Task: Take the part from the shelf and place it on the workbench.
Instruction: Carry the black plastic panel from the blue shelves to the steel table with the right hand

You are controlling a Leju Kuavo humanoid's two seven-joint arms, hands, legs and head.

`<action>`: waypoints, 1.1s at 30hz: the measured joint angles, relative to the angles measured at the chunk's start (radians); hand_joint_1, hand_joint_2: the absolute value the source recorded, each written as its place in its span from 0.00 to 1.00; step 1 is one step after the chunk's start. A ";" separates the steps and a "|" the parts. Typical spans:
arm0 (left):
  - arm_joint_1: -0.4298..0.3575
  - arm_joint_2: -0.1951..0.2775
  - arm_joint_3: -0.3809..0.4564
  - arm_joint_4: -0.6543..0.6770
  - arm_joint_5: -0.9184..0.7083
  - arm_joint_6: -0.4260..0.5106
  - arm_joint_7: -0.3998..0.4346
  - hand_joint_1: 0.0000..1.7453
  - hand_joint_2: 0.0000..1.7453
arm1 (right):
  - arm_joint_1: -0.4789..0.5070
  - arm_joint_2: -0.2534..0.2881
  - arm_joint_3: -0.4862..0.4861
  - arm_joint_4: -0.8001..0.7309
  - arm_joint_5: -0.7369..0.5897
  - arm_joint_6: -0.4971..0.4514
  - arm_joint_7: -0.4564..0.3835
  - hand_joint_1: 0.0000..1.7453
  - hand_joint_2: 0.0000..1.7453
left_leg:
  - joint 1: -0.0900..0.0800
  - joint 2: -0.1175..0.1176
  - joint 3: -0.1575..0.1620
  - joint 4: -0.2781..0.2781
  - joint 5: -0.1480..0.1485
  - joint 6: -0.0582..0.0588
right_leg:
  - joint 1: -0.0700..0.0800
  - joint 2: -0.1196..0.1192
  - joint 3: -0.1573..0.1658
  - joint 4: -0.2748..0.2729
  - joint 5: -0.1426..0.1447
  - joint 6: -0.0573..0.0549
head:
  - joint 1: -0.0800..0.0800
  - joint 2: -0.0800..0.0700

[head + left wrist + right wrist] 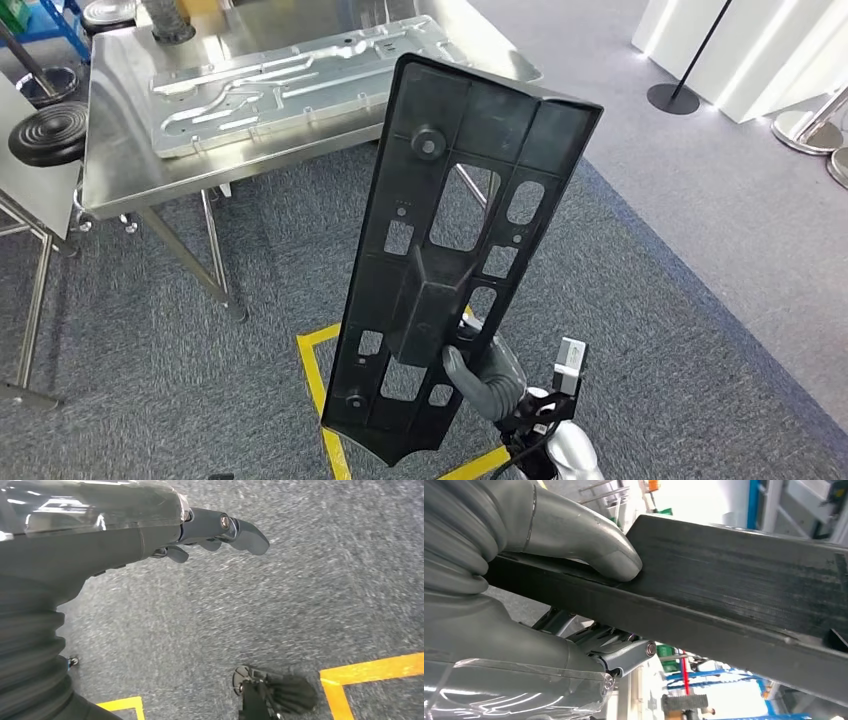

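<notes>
Grey ribbed robot hand [487,374], silver arm [570,452]

i see the part [440,270] as matte black, with the carpet showing through its cut-outs. my right hand [487,375] on it is grey, its arm silver. the left hand [125,535] has a dark grey shell and darker fingers [247,532]. the counter [120,160] is shiny bare steel, and the stamped panel [300,85] on it is pale silver. the carpet [700,300] is speckled grey, marked with yellow tape [318,375].
</notes>
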 joint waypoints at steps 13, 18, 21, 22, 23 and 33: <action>0.023 0.011 0.026 0.000 -0.001 0.024 0.094 0.00 1.00 | -0.024 0.017 0.007 0.038 0.011 -0.012 -0.005 1.00 1.00 | -0.001 -0.020 -0.009 -0.037 0.050 0.024 | 0.008 0.017 0.003 0.025 -0.028 0.026 | 0.000 0.000; 0.023 0.013 0.026 0.000 -0.007 0.018 0.070 0.00 1.00 | -0.010 0.016 0.008 0.037 0.025 -0.024 -0.010 1.00 1.00 | 0.002 -0.029 -0.005 -0.043 0.052 0.045 | 0.001 0.010 -0.106 0.259 -0.149 0.046 | 0.000 0.000; 0.024 0.012 0.025 0.000 -0.011 0.010 0.032 0.00 1.00 | 0.005 0.013 0.008 0.037 0.033 -0.029 -0.010 1.00 1.00 | 0.001 -0.048 -0.004 -0.042 0.051 0.045 | 0.000 0.011 -0.123 0.278 -0.121 0.044 | 0.000 0.000; 0.023 0.012 0.025 0.000 -0.013 0.007 0.021 0.00 1.00 | 0.008 0.013 0.008 0.037 0.034 -0.032 -0.010 1.00 1.00 | 0.001 -0.057 -0.002 -0.042 0.050 0.044 | 0.000 0.016 -0.091 0.209 -0.081 0.039 | 0.000 0.000; 0.023 0.011 0.024 0.000 -0.014 0.005 0.012 0.00 1.00 | 0.008 0.012 0.009 0.037 0.035 -0.034 -0.010 1.00 1.00 | 0.001 -0.064 -0.001 -0.041 0.050 0.042 | 0.000 0.033 -0.056 0.135 -0.050 0.034 | 0.000 0.000; 0.013 0.010 0.020 0.000 -0.018 0.001 -0.018 0.00 1.00 | 0.012 0.010 0.015 0.021 0.037 -0.036 -0.013 1.00 1.00 | 0.004 -0.032 -0.101 0.162 -0.063 -0.002 | 0.002 0.003 0.012 -0.002 -0.013 -0.010 | -0.001 0.000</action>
